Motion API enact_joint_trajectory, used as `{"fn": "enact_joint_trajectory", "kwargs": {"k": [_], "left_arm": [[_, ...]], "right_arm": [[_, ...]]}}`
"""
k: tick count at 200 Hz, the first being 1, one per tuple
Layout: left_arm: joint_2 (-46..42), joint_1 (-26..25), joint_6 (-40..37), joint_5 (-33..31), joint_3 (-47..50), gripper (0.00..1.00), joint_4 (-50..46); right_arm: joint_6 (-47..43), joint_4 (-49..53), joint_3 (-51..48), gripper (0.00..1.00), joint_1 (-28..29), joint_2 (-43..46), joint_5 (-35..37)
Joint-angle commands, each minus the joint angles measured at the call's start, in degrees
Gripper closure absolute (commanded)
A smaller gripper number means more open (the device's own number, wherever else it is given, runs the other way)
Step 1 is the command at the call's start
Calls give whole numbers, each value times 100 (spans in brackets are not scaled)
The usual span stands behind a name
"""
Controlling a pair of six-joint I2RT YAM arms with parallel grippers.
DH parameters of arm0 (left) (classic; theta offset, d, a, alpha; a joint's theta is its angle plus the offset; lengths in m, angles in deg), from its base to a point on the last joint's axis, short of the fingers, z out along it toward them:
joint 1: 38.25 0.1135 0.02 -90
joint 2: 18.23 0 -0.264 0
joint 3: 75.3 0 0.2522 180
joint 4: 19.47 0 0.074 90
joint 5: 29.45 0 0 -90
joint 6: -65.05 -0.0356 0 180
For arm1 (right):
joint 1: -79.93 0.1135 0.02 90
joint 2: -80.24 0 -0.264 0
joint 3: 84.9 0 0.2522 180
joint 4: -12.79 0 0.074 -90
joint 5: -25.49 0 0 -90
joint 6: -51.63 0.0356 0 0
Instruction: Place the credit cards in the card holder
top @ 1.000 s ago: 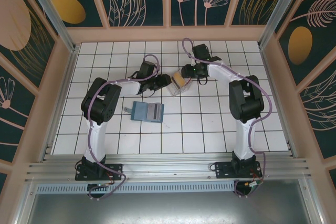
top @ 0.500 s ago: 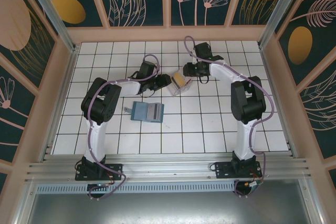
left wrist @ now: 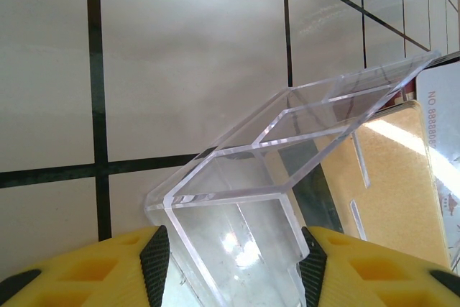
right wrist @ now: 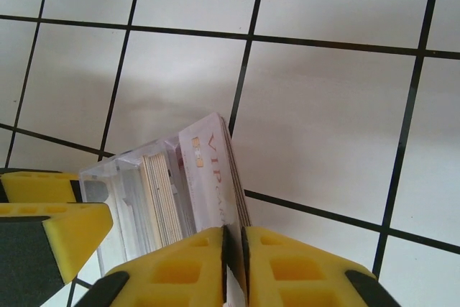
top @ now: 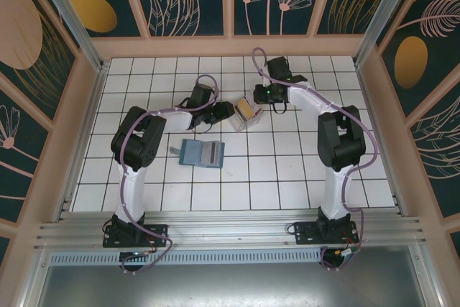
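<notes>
The card holder (top: 244, 114) sits near the middle of the tiled bench (top: 287, 170), between the two arms, and it looks tipped so that its open side faces the right arm. Gold credit cards (right wrist: 162, 192) stand on edge inside it, packed side by side. A white VIP card (right wrist: 212, 170) stands at the outer end of that row, against the holder's wall. The left tool (left wrist: 233, 249) is part open around the clear box with a finger on either side, I'd say to steady it while cards go in. The right tool (right wrist: 233, 257) is pinched nearly shut on the VIP card's near edge, probably to guide it home. A teal wallet (top: 203, 153) lies apart, nearer the arm bases
</notes>
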State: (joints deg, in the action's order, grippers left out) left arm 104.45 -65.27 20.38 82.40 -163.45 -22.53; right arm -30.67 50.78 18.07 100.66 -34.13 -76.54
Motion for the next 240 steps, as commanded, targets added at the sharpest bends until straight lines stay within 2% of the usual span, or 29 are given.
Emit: {"fn": "enact_joint_trajectory", "kwargs": {"k": [1,54,99,141,191,240], "left_arm": [[117,-31,3,-102,170,47,-446],[-26,-33,-25,-83,146,47,-558],[-372,-31,-131,-99,-63,46,-859],[-933,-22,-292,-146,-128,44,-1160],[-2211,251,-276,-454,892,43,-1111],[-3459,520,-562,-1093,2217,43,-1600]], "right_arm": [[-77,130,57,89,-65,336,127],[9,114,70,97,-69,605,-127],[159,41,-31,98,-69,959,-501],[483,-252,-611,98,-50,1477,-1061],[975,-624,-1651,98,265,2276,-1379],[2219,-2077,-3011,98,1207,2660,-1599]]}}
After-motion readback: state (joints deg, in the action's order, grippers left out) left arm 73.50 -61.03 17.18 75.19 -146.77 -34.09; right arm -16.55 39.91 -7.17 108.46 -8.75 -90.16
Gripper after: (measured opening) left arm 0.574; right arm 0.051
